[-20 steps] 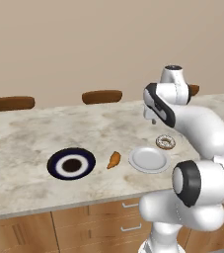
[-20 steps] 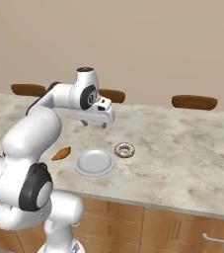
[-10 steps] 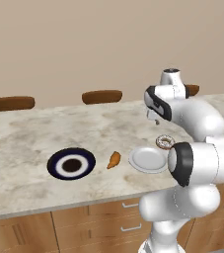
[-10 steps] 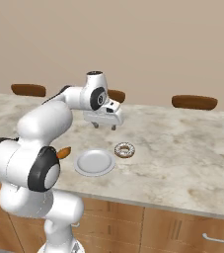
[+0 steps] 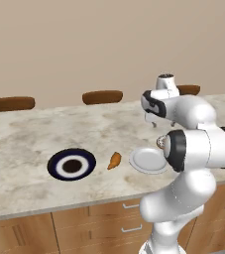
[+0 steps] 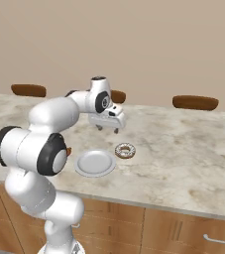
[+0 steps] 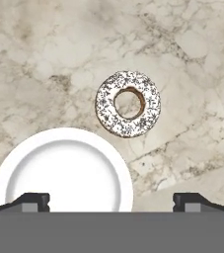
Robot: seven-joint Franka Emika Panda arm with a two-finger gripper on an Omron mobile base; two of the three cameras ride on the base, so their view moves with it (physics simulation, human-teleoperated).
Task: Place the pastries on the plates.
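A beige-veined marble counter (image 6: 183, 144) runs along a plain tan wall, wood drawers (image 6: 183, 228) below and brown stool tops (image 6: 195, 102) behind. The gripper (image 6: 108, 128) hangs above it, fingers spread wide and empty. The donut (image 6: 125, 151) lies just beside the white plate (image 6: 95, 163); the croissant (image 5: 114, 159) rests between that plate and the blue plate (image 5: 72, 164).

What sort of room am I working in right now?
Most likely a kitchen with a breakfast bar: a long marble-look counter over wooden drawer fronts, brown stool tops along its far edge, and a white plate beside a donut.
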